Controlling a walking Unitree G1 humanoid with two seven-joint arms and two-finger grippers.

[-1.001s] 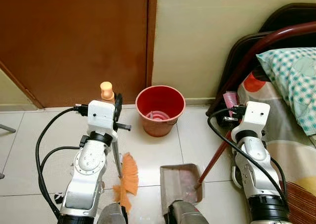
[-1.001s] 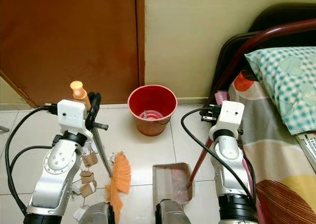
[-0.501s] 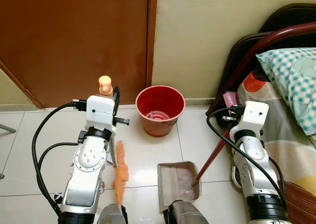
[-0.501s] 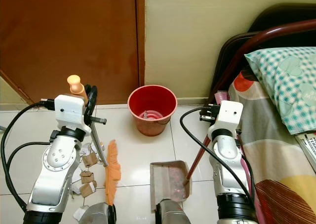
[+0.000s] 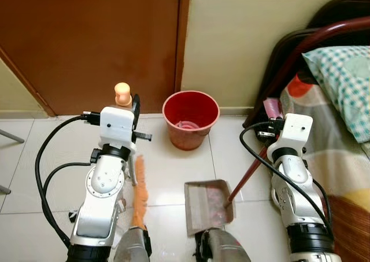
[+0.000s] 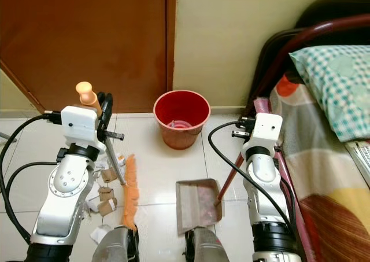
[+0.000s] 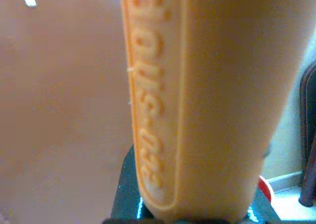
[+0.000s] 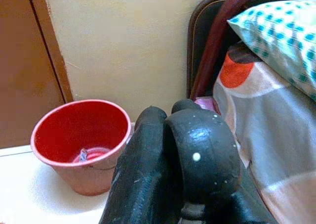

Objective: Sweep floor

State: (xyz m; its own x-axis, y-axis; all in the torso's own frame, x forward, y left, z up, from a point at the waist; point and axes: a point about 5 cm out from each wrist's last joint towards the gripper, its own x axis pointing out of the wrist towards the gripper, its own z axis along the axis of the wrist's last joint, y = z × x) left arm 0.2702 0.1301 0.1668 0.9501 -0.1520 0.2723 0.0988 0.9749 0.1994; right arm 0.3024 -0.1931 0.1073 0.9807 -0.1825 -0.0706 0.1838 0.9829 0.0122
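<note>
- Gripping the broom point(image 5: 137, 184) by its orange handle, the left gripper point(image 5: 134, 109) keeps it near-upright, bristles on the tiled floor point(image 5: 173, 169).
- Right gripper point(image 8: 177, 150) clamps the dustpan's point(image 5: 208, 204) red pole, pan flat beside the bristles, before the red bucket point(image 5: 190, 117).

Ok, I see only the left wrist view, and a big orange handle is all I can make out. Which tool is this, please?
Observer: It is the broom; the left hand holds its handle, and the orange bristles rest on the floor tiles.
Operator: And where is the dustpan?
Observer: The dustpan lies on the floor to the right of the bristles, apart from them, and its long red handle runs up to the right hand.
Operator: Is any rubbish left?
Observer: Yes, brown and white scraps lie just left of the bristles.
</note>
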